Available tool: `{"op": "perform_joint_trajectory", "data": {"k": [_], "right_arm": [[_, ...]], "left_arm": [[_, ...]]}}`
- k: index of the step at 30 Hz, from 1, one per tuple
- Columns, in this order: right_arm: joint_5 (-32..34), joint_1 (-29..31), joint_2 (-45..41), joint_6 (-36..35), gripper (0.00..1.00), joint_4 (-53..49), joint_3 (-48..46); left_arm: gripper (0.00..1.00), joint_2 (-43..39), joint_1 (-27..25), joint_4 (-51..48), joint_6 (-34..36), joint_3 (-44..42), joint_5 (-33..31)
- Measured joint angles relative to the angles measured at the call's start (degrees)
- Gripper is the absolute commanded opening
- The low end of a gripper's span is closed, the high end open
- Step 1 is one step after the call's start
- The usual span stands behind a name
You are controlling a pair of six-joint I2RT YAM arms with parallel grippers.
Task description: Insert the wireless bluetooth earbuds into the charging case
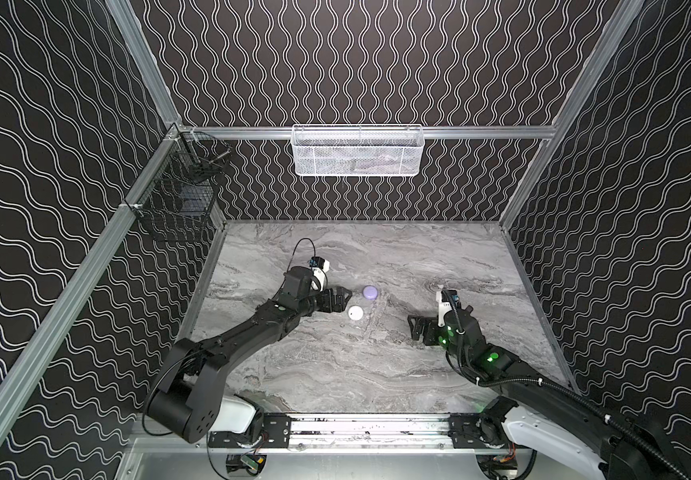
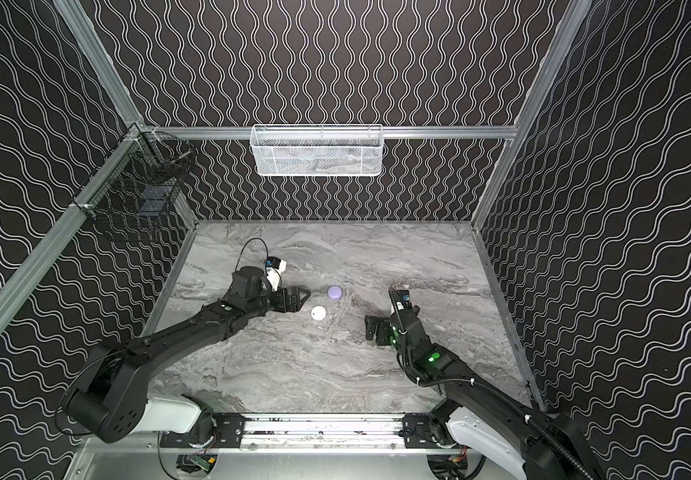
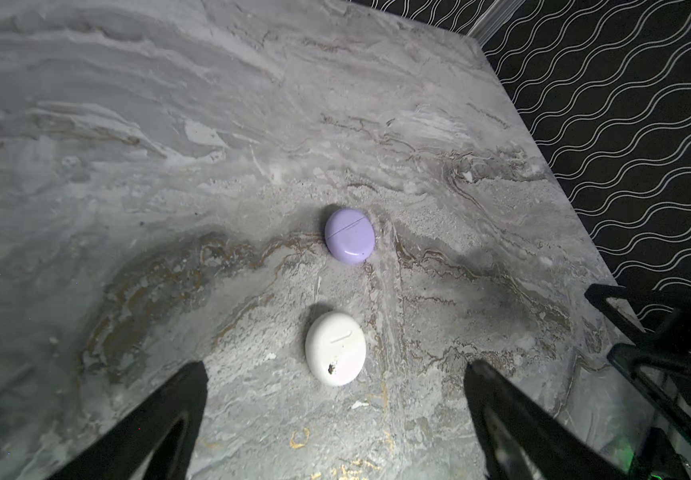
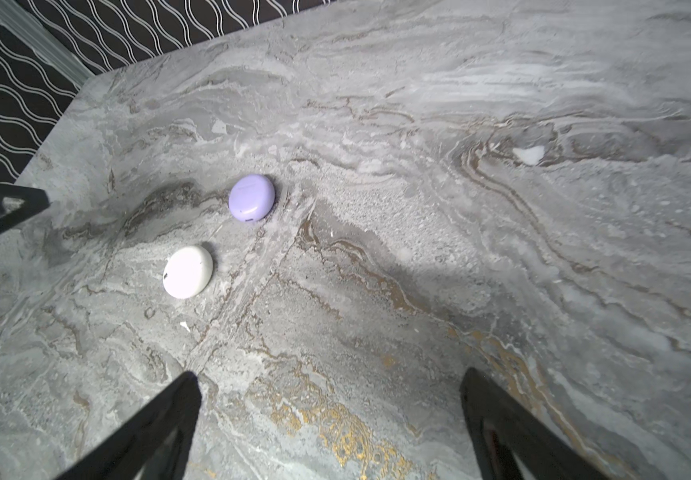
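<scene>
With left hand and right hand spread empty, prying the shut white case or lavender case risks skidding it.

lavender case lies near white case (both closed).

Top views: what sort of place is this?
Probably a lab robot cell: wavy-patterned black walls on an aluminium frame, a grey marble-look tabletop, a black left arm and right arm on a front rail.
</scene>
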Motion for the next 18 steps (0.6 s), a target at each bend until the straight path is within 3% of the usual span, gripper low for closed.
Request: {"op": "perform_joint_trajectory", "data": {"k": [9, 18], "right_arm": [[2.08, -0.55, -0.94, 0.31, 1.0, -3.19, 6.03], [1.62, -4.87, 2.43, -0.37, 0.99, -6.23, 13.68]], "left_arm": [[0.99, -10.69, -0.13, -0.07, 1.7, -2.16, -3.3], [0.99, -18.95, -0.11, 0.13, 5.53, -2.97, -11.43]]}}
